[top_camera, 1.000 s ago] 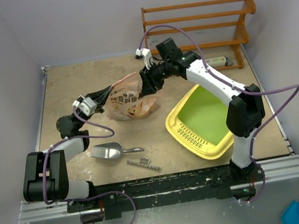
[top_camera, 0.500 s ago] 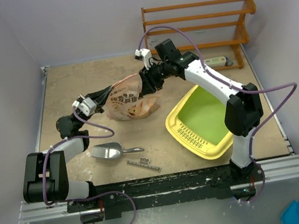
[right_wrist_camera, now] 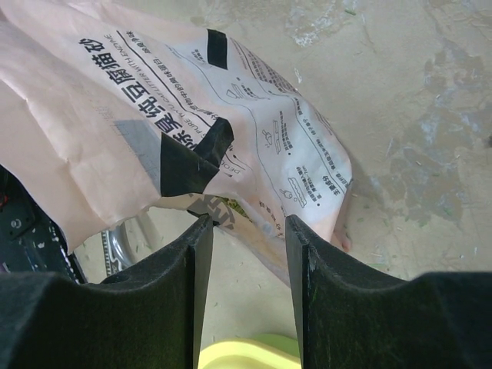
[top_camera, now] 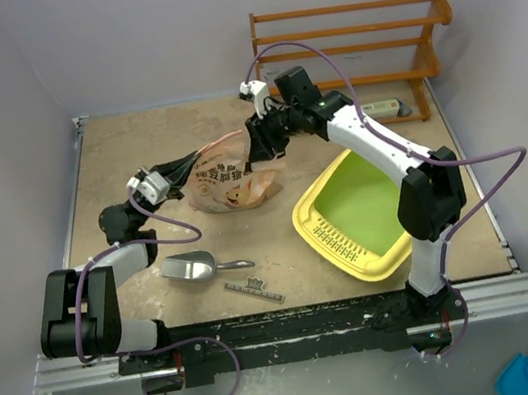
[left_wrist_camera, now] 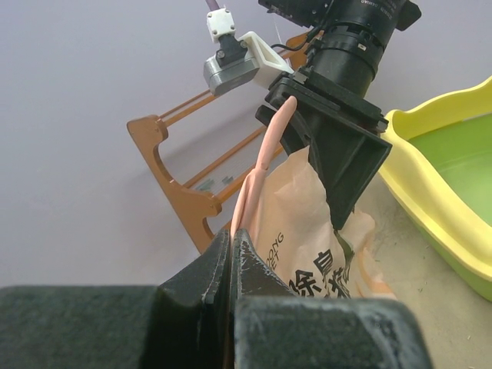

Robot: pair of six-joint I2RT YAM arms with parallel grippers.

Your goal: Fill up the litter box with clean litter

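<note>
The yellow litter box (top_camera: 320, 216) with its green floor lies at the right of the table; its rim (right_wrist_camera: 246, 355) shows and no clean litter is in view. A tan printed bag (top_camera: 227, 185) stands left of it. My left gripper (left_wrist_camera: 232, 231) is shut on the bag's pink upper edge (left_wrist_camera: 257, 173). My right gripper (top_camera: 260, 145) hovers at the bag's far right top. In the right wrist view it (right_wrist_camera: 247, 223) stands open, with the bag's folded edge (right_wrist_camera: 231, 204) hanging just between the fingertips.
A silver scoop (top_camera: 190, 267) lies on the table in front of the bag, and a small flat metal piece (top_camera: 254, 289) lies near the front edge. A wooden rack (top_camera: 349, 41) stands against the back wall at the right.
The right arm's wrist has shifted slightly back and left over the bag's top. The left gripper and the bag stay as they were.
</note>
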